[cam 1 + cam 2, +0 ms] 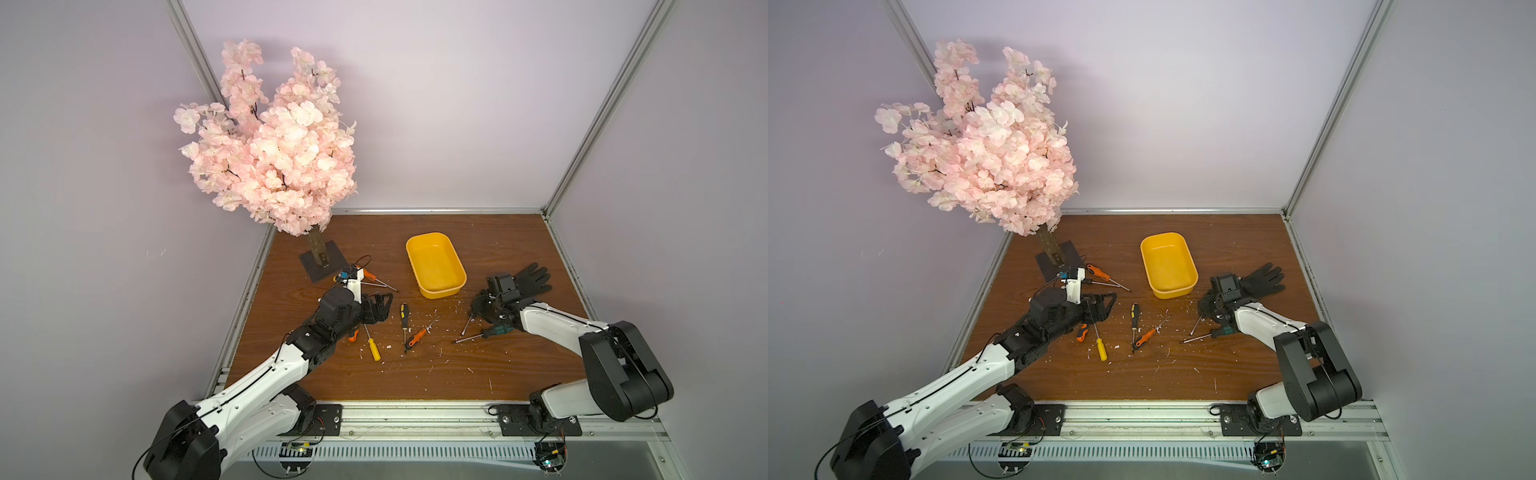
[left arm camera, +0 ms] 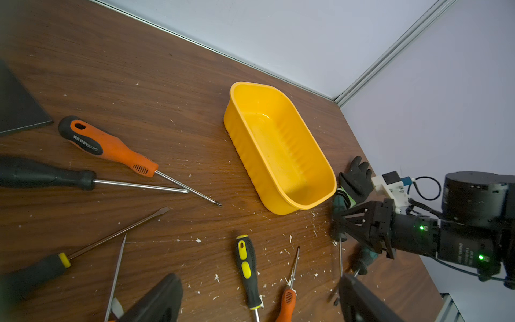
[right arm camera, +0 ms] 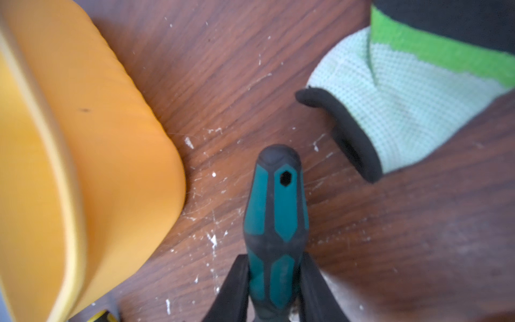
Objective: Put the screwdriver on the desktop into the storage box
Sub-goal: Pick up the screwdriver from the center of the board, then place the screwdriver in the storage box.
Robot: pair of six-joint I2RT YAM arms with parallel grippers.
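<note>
The yellow storage box (image 1: 443, 292) (image 1: 1173, 293) (image 2: 278, 145) (image 3: 97, 139) stands on the brown desktop (image 1: 478, 374), with nothing in it. Just right of the box, my right gripper (image 1: 482, 306) (image 2: 338, 220) (image 3: 274, 258) is shut on the handle of a teal-and-black screwdriver (image 3: 278, 212) (image 2: 340, 259). Its metal shaft (image 1: 466, 326) pokes out toward the front. My left gripper (image 1: 380, 307) (image 1: 1102, 305) (image 2: 257, 276) hangs open and holds nothing, above the loose screwdrivers left of centre. Among them are a black-and-yellow one (image 1: 404, 316) (image 2: 246, 267) and an orange one (image 1: 417, 337).
A second teal screwdriver (image 1: 496, 331) lies by the right arm. More lie at the left: a yellow-handled one (image 1: 374, 349) and an orange one (image 2: 108, 145). A black glove (image 1: 530, 278) (image 3: 390, 111) lies beyond the right gripper. A pink blossom tree (image 1: 270, 145) stands at the back left.
</note>
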